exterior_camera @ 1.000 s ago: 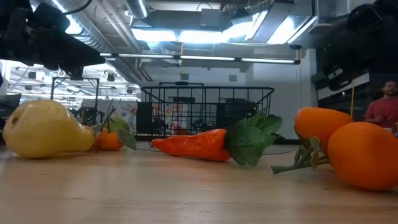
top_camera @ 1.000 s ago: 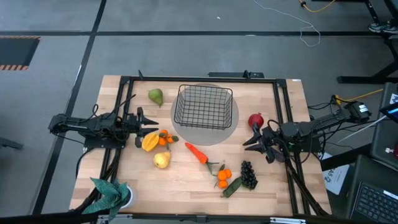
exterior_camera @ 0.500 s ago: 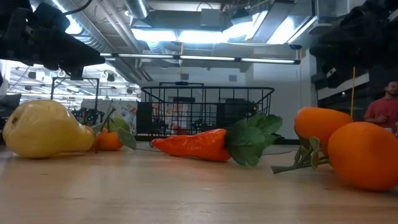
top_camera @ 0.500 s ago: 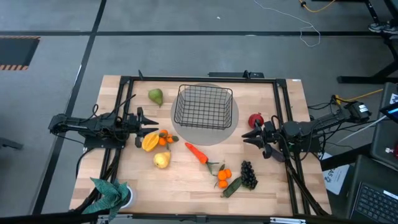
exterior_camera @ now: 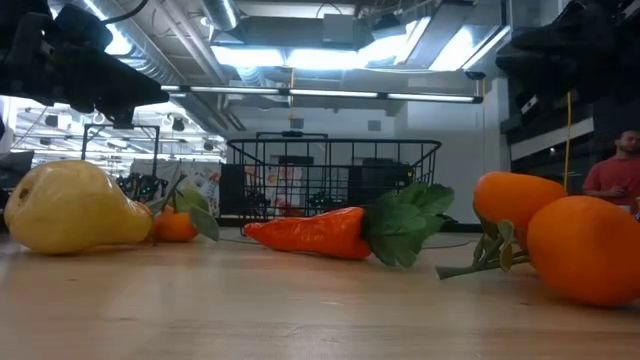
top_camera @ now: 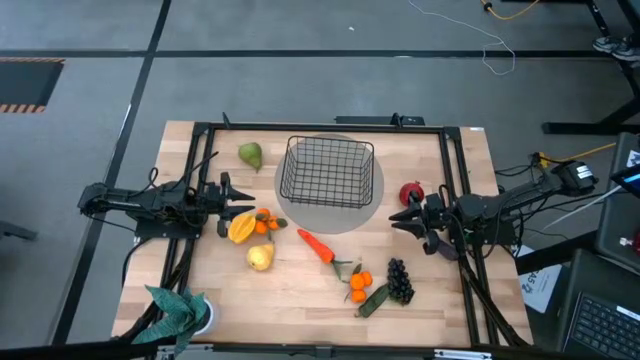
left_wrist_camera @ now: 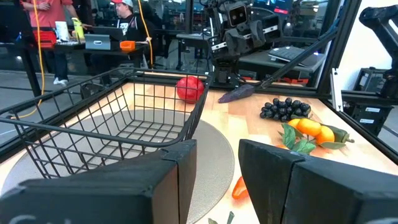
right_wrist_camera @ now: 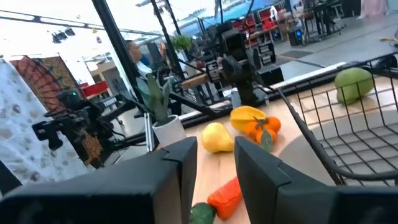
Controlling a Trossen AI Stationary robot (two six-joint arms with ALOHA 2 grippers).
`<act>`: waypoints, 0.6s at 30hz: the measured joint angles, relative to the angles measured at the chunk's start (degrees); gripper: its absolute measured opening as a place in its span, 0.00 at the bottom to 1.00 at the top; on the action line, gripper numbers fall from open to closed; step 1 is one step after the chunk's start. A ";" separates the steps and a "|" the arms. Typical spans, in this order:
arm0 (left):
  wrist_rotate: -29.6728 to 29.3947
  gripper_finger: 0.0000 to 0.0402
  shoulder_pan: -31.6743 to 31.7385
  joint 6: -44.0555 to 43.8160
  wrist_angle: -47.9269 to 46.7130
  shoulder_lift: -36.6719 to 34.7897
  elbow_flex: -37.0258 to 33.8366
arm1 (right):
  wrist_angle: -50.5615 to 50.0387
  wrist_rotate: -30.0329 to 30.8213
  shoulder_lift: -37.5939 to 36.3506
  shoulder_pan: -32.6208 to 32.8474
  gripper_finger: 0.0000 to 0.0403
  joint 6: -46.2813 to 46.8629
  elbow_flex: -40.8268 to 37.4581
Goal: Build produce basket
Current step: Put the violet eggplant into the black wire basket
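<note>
The black wire basket (top_camera: 328, 172) stands on a grey round mat at the table's far middle. A green pear (top_camera: 250, 155) lies to its left and a red round fruit (top_camera: 411, 193) to its right. A yellow fruit (top_camera: 241, 227) with small oranges (top_camera: 264, 223), a yellow pear (top_camera: 260, 257), a carrot (top_camera: 317, 245), three oranges (top_camera: 358, 283), dark grapes (top_camera: 400, 280) and a dark green vegetable (top_camera: 372, 300) lie on the table. My left gripper (top_camera: 232, 193) is open and empty just beyond the yellow fruit. My right gripper (top_camera: 404, 220) is open and empty just near of the red fruit.
A teal leafy plant in a white pot (top_camera: 180, 312) stands at the near left corner. A black frame (top_camera: 320, 126) runs around the table. The wood between the carrot and the near edge is bare. A person (exterior_camera: 612, 178) shows in the room beyond.
My right gripper has risen a little and gone slightly toward the far edge, closer to the red fruit. The produce and the basket have stayed where they were.
</note>
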 joint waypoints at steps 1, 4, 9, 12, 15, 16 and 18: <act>0.02 0.27 0.01 -0.02 0.00 0.00 0.00 | 0.26 0.70 1.01 0.25 0.26 0.09 0.00; 0.02 0.27 0.01 0.00 0.00 0.00 0.00 | 1.17 3.10 4.00 0.79 0.26 2.24 0.16; 0.02 0.27 0.02 -0.02 0.00 0.00 0.00 | 1.10 4.51 8.61 0.97 0.26 4.51 2.92; 0.01 0.27 0.00 -0.02 0.00 0.00 0.00 | 1.19 7.14 11.03 0.97 0.26 2.76 5.78; 0.02 0.27 0.02 -0.01 0.00 0.00 0.00 | 1.06 9.68 13.66 0.96 0.26 0.58 8.69; 0.01 0.27 0.01 -0.02 0.00 0.00 0.00 | 1.08 9.84 14.59 0.88 0.26 -0.38 9.80; 0.02 0.27 0.00 -0.02 0.00 0.00 -0.01 | 1.18 9.79 16.43 0.86 0.26 -2.05 11.73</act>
